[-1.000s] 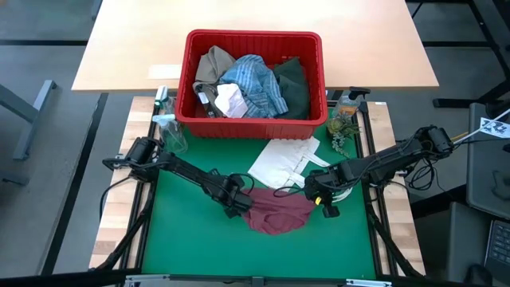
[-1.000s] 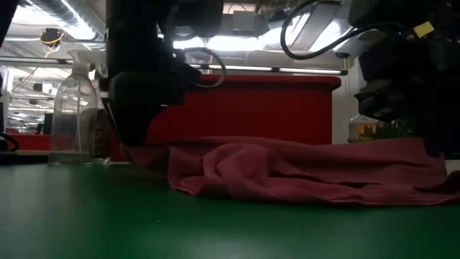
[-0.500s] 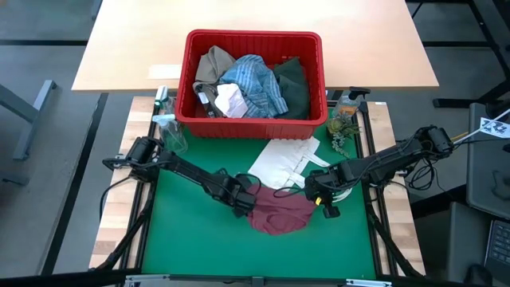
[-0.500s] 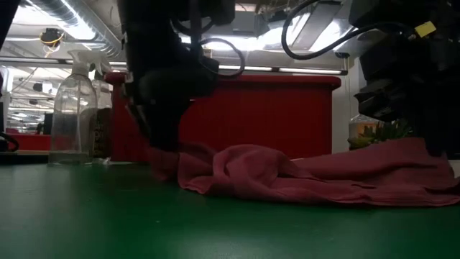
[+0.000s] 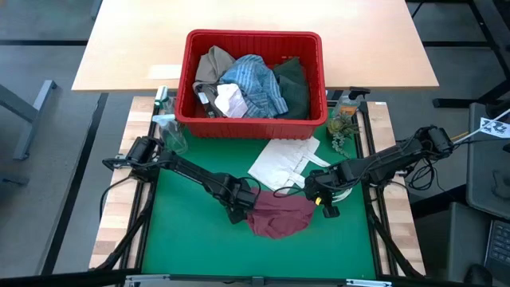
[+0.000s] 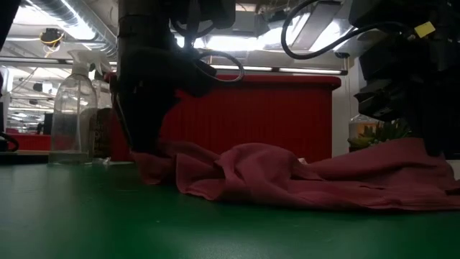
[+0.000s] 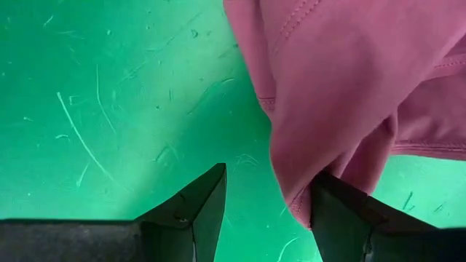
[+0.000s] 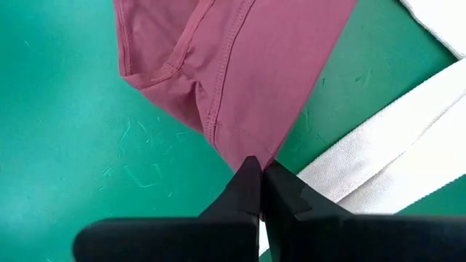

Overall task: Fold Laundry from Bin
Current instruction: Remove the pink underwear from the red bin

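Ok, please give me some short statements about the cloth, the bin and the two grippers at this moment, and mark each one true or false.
1. The maroon cloth lies on the green mat, outside the red bin. True.
2. The right gripper is wide open above the cloth. False: its fingers are shut on an edge of the maroon cloth.
3. The left gripper has its fingers apart, with a fold of the cloth at one finger. True.
4. The red bin is empty. False: a striped shirt, a tan garment and a dark green garment are in it.
5. A white tote bag lies between the bin and the maroon cloth. True.
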Controlling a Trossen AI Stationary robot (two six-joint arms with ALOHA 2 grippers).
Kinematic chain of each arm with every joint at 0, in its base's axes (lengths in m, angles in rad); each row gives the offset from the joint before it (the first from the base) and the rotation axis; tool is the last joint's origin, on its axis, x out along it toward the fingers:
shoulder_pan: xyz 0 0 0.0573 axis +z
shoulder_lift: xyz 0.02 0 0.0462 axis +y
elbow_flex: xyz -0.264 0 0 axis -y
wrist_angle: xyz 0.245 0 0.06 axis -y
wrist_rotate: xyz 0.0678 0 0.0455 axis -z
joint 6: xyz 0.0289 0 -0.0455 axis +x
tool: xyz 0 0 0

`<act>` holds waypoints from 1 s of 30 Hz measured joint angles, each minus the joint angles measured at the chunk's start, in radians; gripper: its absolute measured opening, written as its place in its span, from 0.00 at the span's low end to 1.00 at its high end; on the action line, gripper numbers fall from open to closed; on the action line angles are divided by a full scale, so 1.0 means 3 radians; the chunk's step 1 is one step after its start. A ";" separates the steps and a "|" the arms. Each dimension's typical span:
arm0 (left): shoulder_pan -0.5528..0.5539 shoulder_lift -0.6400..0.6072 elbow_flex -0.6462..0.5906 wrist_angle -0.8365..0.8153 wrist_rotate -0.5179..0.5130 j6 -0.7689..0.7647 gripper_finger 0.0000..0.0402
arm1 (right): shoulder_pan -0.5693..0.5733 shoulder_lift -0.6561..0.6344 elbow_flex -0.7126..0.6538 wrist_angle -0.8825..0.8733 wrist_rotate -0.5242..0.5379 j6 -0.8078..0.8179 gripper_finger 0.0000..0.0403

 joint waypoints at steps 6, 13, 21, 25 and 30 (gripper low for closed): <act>0.0017 0.0001 0.0000 0.0011 -0.0012 -0.0002 0.43 | 0.0000 0.0000 0.0000 -0.0001 0.0000 0.0000 0.00; 0.0015 0.0001 0.0000 0.0017 -0.0072 0.0180 0.43 | 0.0001 0.0000 -0.0001 -0.0001 -0.0001 0.0000 0.00; 0.0074 0.0001 -0.0003 0.0412 -0.0094 0.0088 0.43 | 0.0000 0.0000 -0.0001 -0.0003 -0.0001 0.0000 0.00; 0.0131 0.0001 -0.0003 0.0456 -0.0040 0.0097 0.43 | 0.0000 0.0000 -0.0001 -0.0005 -0.0001 0.0000 0.00; 0.0194 -0.0007 -0.0003 0.0330 0.0272 0.0147 0.43 | 0.0000 0.0000 -0.0001 -0.0006 -0.0001 0.0000 0.00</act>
